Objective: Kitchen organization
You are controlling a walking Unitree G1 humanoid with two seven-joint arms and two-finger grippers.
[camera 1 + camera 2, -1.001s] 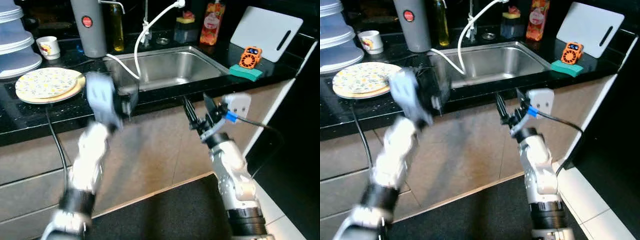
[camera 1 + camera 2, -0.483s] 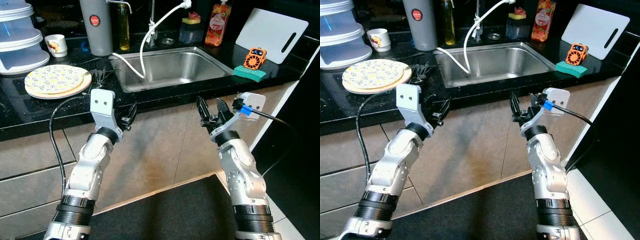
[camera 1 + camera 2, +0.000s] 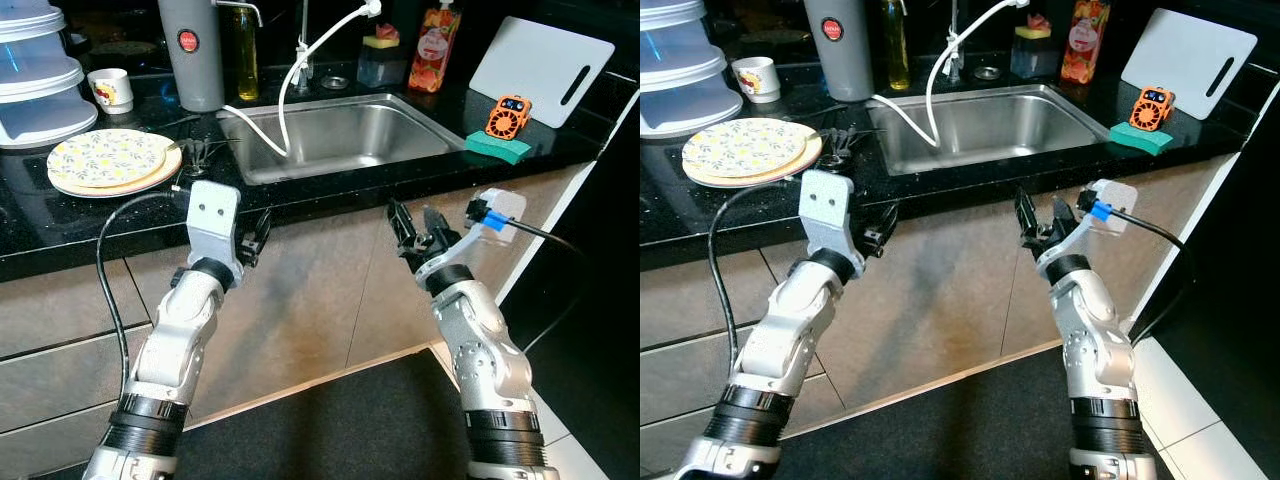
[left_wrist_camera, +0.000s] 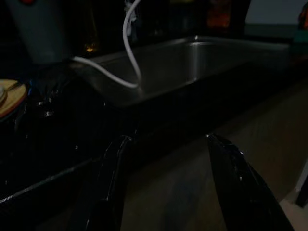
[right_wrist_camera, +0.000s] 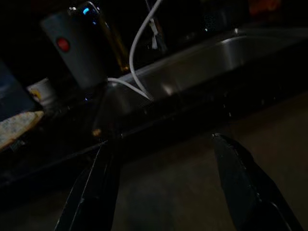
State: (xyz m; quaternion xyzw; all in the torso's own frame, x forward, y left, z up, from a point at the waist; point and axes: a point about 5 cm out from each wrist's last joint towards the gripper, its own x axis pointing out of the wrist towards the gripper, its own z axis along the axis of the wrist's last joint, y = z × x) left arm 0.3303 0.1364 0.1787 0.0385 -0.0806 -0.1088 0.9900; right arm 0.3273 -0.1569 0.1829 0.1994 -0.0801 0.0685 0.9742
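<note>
A flowered plate stack (image 3: 105, 162) lies on the black counter (image 3: 60, 225) left of the steel sink (image 3: 345, 135), with dark cutlery (image 3: 198, 152) beside it. A small cup (image 3: 112, 90) stands behind the plates. My left gripper (image 3: 255, 238) hovers in front of the counter edge, below the sink's left corner, open and empty. My right gripper (image 3: 414, 224) hovers below the sink's right part, also open and empty. In the left wrist view the fingers (image 4: 111, 187) frame the sink (image 4: 192, 62). The right wrist view has its fingers (image 5: 240, 187) spread before the counter front.
A grey cylinder (image 3: 190, 50), an oil bottle (image 3: 247, 55), a white hose (image 3: 290, 80) and an orange bottle (image 3: 435, 45) stand behind the sink. Stacked plastic containers (image 3: 35, 90) are at the far left. At the right are a green sponge (image 3: 493, 146), an orange timer (image 3: 505, 115) and a white cutting board (image 3: 540, 55). A dark mat (image 3: 330, 420) covers the floor.
My left arm, blurred and raised by the counter edge a second ago, has come down and settled in front of the cabinet. The right arm has barely shifted. The camera has moved slightly.
</note>
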